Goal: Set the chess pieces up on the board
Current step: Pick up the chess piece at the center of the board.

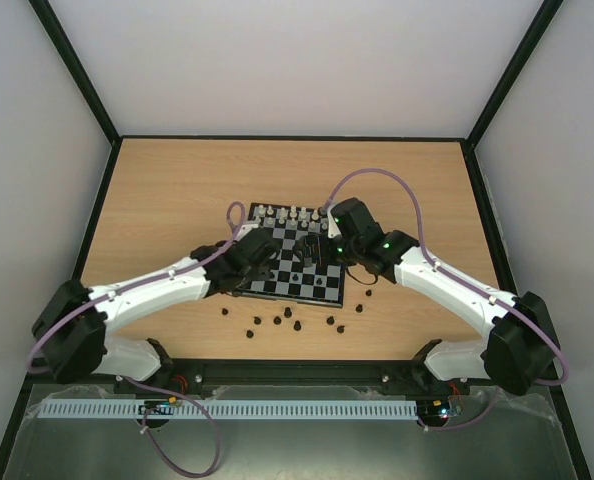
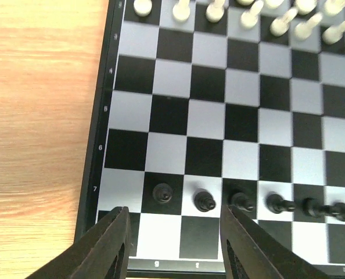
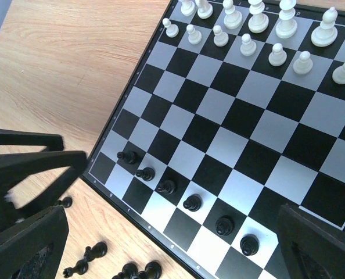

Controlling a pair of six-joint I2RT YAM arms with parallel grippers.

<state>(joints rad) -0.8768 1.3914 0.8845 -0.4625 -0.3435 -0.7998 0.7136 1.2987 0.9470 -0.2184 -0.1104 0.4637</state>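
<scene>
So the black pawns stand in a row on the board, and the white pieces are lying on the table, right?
No, the white pieces stand on the board too, along its far edge; the right wrist view shows it. The black pawns do stand in a row on the board.

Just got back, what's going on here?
Both arms are over the board, setting up black. The left gripper is open and empty above a row of six black pawns near the board's edge. The right gripper is wide open too. The white pieces stand along the far side. Other black pieces lie loose on the table.
</scene>
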